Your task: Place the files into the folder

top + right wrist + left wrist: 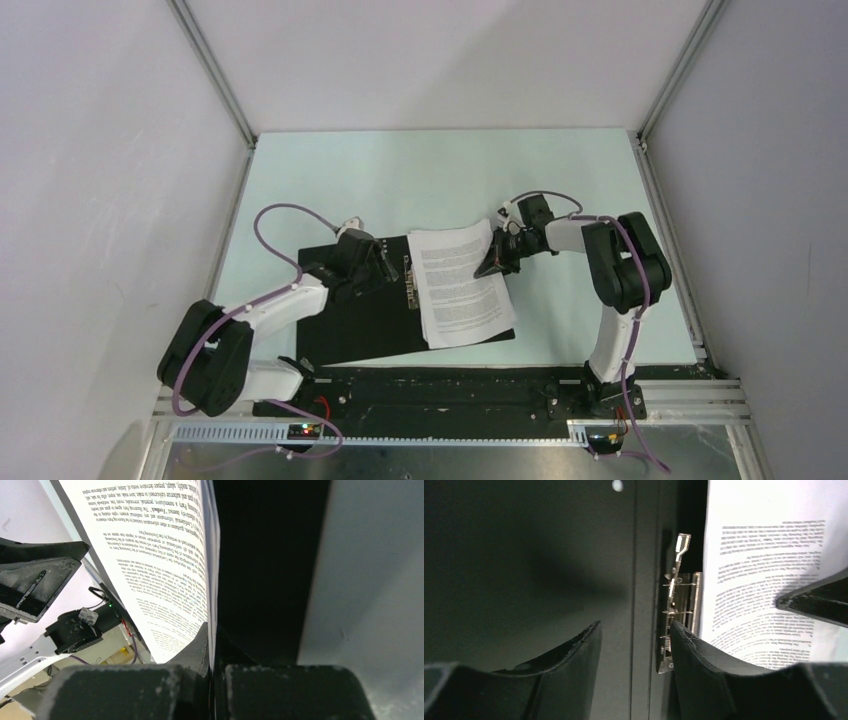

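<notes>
- Pale green bench: flat work surface walled by white panels at the left, far and right sides; both arm bases are bolted along its near edge.
- Black-lined folder: lies open and flat on the bench, near the middle and towards the left, with its dark inside facing up. Its left half is bare; its right half is mostly covered by paper.
- White files: thin stack of sheets densely printed with black text. It rests on the right half of the folder, turned slightly askew. The left edge sits just beside the spine, the far edge reaches a little past the folder's far edge, and the right edge is raised off the folder so the sheets bow.
- Right gripper: closed on the right edge of the files, the paper pinched between its two fingers.
- Left gripper: jaws parted and holding nothing. It is low over the folder's spine with its right finger just beside the clip; contact cannot be told.
- Metal clip: silver fastener along the spine, between the bare half and the files.
</notes>
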You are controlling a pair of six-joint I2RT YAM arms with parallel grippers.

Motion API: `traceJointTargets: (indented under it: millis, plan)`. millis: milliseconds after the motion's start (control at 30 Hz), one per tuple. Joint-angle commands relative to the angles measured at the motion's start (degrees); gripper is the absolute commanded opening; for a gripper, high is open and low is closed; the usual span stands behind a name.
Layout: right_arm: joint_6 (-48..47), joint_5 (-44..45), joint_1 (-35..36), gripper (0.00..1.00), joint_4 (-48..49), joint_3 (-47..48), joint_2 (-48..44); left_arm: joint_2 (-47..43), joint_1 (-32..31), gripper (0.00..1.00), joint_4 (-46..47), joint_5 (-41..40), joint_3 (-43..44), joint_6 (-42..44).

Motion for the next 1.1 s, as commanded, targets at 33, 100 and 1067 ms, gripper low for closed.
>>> traceJointTargets:
  millis: [33, 100, 1067]
  plan:
    - [-3.19, 11.76, -0.57, 0.00, -2.33, -0.04, -2.37, -0.14, 0.95, 0.55, -0.21, -3.10, -0.30, -1.14]
    - [-3.16, 12.24, -0.89, 0.00, -2.17, -0.25, -3.42, 0.46, 1.06, 0.54, -0.29, -3.27, -0.56, -1.08]
    - [-1.02, 11.47, 5.86, 0.00, 0.90, 2.38, -0.21, 7.37, 1.77, 0.49, -0.11, 0.06, 2.07, 0.75]
